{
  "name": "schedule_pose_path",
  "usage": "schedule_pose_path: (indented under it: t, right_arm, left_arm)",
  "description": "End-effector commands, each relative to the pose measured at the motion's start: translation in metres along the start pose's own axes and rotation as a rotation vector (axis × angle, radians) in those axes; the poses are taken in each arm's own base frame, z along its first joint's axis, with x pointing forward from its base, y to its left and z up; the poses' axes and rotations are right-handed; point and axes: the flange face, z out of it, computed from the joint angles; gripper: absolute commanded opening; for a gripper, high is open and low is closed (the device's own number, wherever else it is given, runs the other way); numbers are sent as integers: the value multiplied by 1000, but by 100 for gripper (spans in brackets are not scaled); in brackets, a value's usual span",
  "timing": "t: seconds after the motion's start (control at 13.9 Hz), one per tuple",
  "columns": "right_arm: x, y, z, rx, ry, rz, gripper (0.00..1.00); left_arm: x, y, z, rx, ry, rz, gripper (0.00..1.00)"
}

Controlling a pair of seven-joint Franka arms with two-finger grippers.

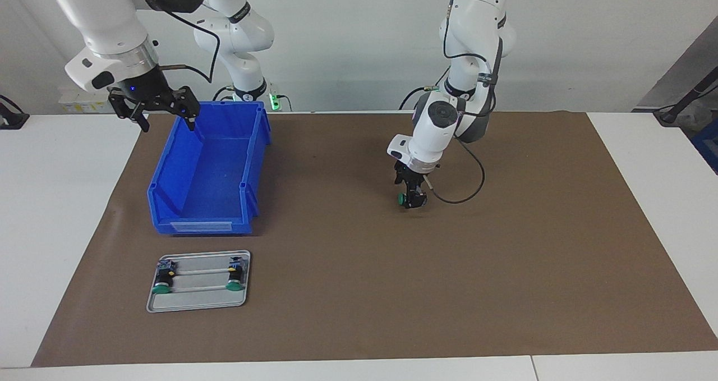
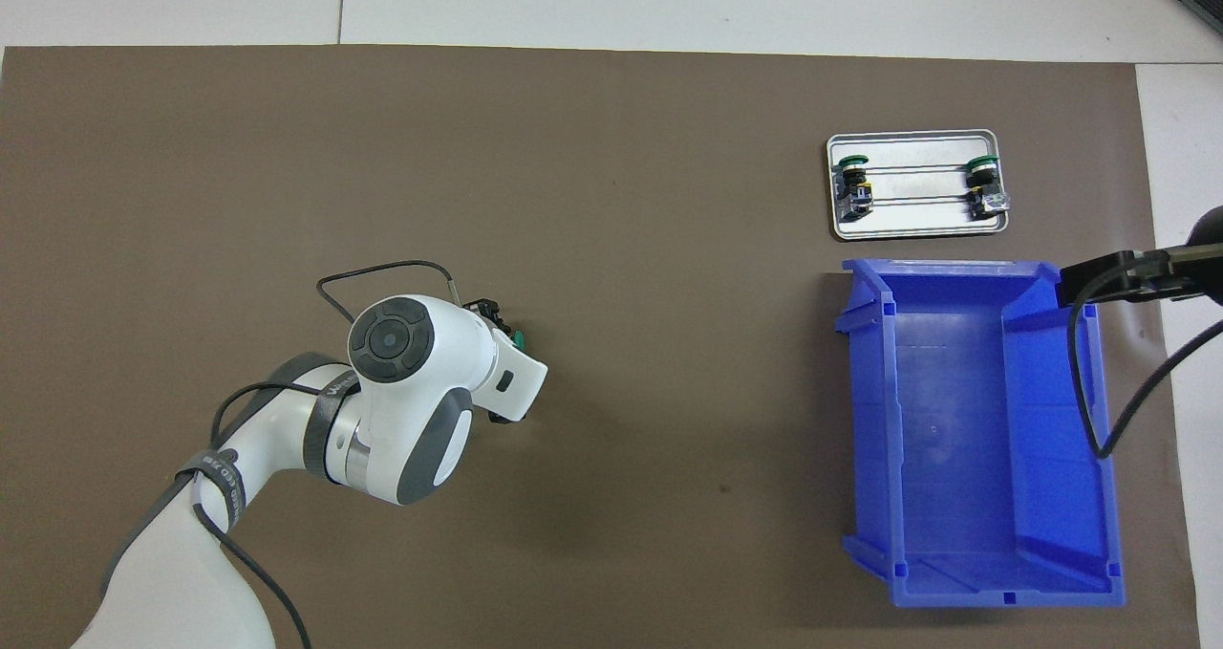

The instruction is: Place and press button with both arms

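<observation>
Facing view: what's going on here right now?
The left gripper is down at the brown mat around the button, whose green cap faces sideways. The right gripper waits open over the blue bin's rim. Two more buttons lie in the metal tray, farther from the robots than the bin.

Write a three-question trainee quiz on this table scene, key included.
1. True or false: the tray holds three buttons.
2. The right gripper hangs over: A) the tray, B) the blue bin, C) the middle of the brown mat.
3. What colour is the cap of the button at the left gripper?
Key: 1 false, it holds two; 2 B; 3 green.
</observation>
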Motion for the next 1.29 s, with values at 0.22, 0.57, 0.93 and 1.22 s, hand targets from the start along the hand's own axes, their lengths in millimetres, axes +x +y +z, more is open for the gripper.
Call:
schedule_pose_path:
  t: [0.22,0.57,0.93,1.22]
  right_arm:
    - [-8,-4,-1,16,7,61,100]
    - [-5,-3,2,14,-18,75,100]
    - [-6,-5,3,15,-16,68,100]
    - [-7,-5,3,15,-18,70,100]
  left_arm:
    - [-5,2,7,14,5,6,56]
    - [-7,-2,7,17,2,5,21]
    - [-6,-7,3,27,8,1,14]
    - [-3,-14,-4,45,11,10,13]
